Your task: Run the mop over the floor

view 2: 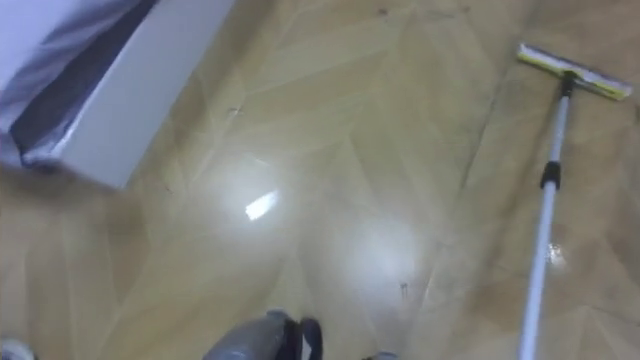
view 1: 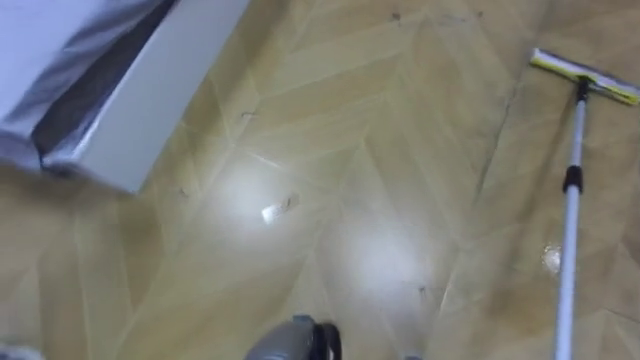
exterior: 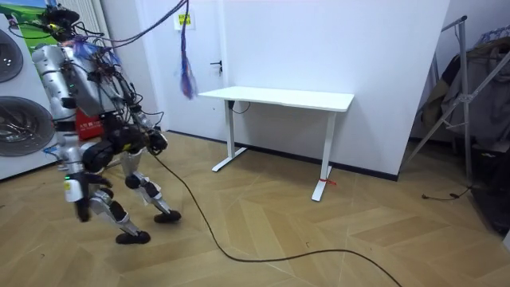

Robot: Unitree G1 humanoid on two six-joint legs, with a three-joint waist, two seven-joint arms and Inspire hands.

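Note:
A mop lies across the wooden floor on my right. Its flat yellow and white head is at the far right. Its silver pole, with a black collar partway along, runs back toward me and leaves the picture at the bottom right. What holds the pole's near end is out of sight. In the room view I stand in mid-stride beside the washing machines at the left. One arm hangs at my side and the other is bent in front of my waist, too small to read.
A white box-like unit with a grey panel juts in at the upper left of the floor. The room view has a white desk against the far wall and a clothes rack at the right. A small scrap lies ahead on the floor.

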